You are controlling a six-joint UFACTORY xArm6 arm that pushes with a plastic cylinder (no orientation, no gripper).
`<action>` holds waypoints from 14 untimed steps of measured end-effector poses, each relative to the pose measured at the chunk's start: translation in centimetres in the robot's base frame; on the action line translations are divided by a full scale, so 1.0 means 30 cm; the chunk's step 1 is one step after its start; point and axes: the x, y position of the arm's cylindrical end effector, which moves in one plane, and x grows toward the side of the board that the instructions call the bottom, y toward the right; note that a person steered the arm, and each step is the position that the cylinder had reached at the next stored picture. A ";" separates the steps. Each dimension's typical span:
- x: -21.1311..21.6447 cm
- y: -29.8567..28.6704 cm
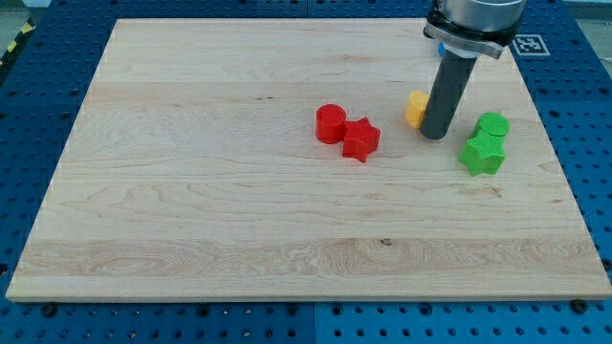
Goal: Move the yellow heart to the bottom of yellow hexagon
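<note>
1. Only one yellow block (415, 109) shows, tucked right against my tip (435, 135) at about its 10 o'clock, partly hidden behind the rod. Can't tell if it's the heart or the hexagon from the sliver I get, and the other yellow one isn't visible at all.
2. Handling guess: small, rigid, light plastic-looking piece, so it should slide easily on wood and may spin if nudged off-centre. Best to push on a flat side, square through its middle.
3. No claw on this rig, just the straight rod, so nothing opens, closes or holds anything. The tip sits down on the counter (191, 191).
4. At the tip's 3 o'clock, close by, a green pair: one rounder green block (493, 124) touching a green star (482, 153) below it.
5. At the tip's 9 o'clock, further off, a red cylinder (331, 124) touching a red star (360, 139).
6. The counter is a pale wooden board, smooth-looking, sitting on a blue perforated base (29, 96). Plenty of sliding space toward 6 o'clock.
</note>
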 end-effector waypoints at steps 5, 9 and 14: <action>-0.162 -0.113; -0.101 0.044; -0.106 0.178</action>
